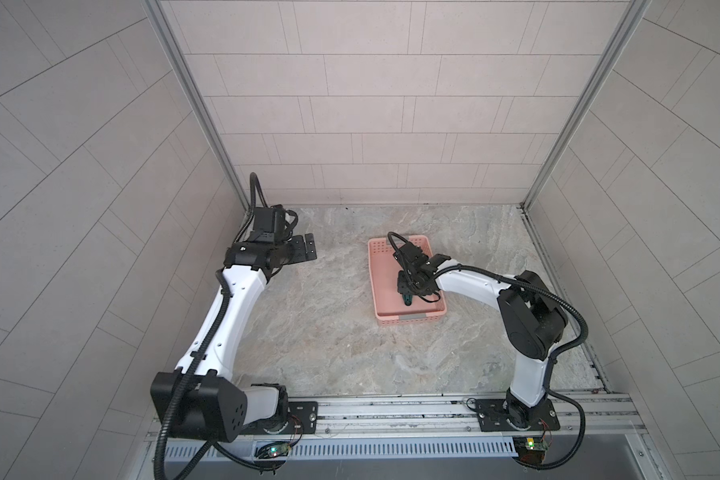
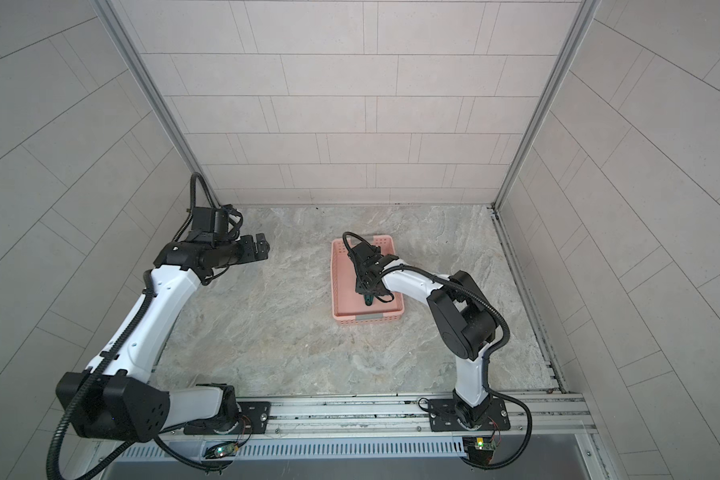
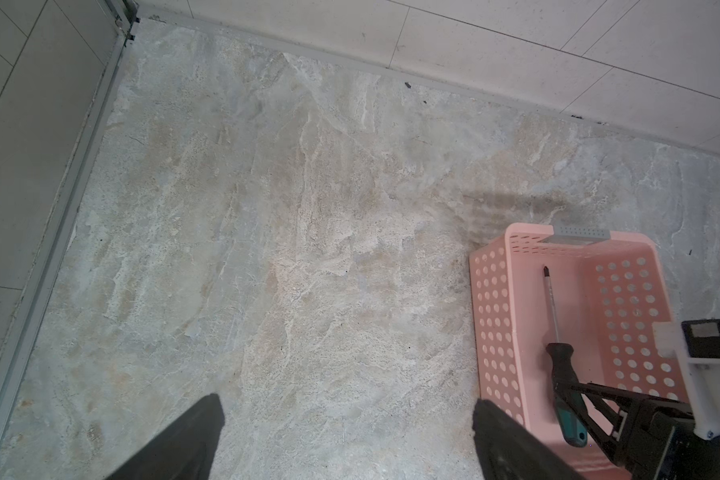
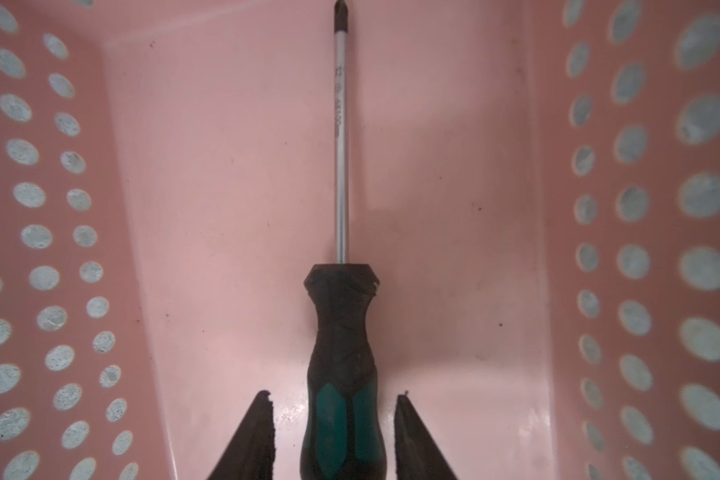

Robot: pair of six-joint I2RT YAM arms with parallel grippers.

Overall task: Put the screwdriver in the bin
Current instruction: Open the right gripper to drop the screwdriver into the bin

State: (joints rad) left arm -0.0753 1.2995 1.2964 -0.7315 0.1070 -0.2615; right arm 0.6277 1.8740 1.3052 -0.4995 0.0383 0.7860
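Note:
The screwdriver (image 4: 344, 353), with a black and green handle and a thin shaft, lies flat on the floor of the salmon-pink bin (image 4: 225, 166). My right gripper (image 4: 335, 401) straddles the handle's rear end, open, with a gap of pink floor on each side between the fingers (image 4: 258, 436) and the handle. In both top views the right gripper (image 1: 408, 293) (image 2: 368, 293) reaches down into the bin (image 1: 381, 282) (image 2: 341, 282), and only the handle end of the screwdriver (image 1: 408, 300) (image 2: 368, 300) shows. The left gripper (image 3: 348, 419) (image 1: 308, 248) is open and empty, over bare floor left of the bin (image 3: 495, 316).
The bin sits on a marbled stone floor (image 1: 329, 332), walled by tiled panels at the back and both sides. A metal rail (image 1: 391, 409) carrying both arm bases runs along the front edge. The left wrist view also shows the screwdriver (image 3: 562, 365).

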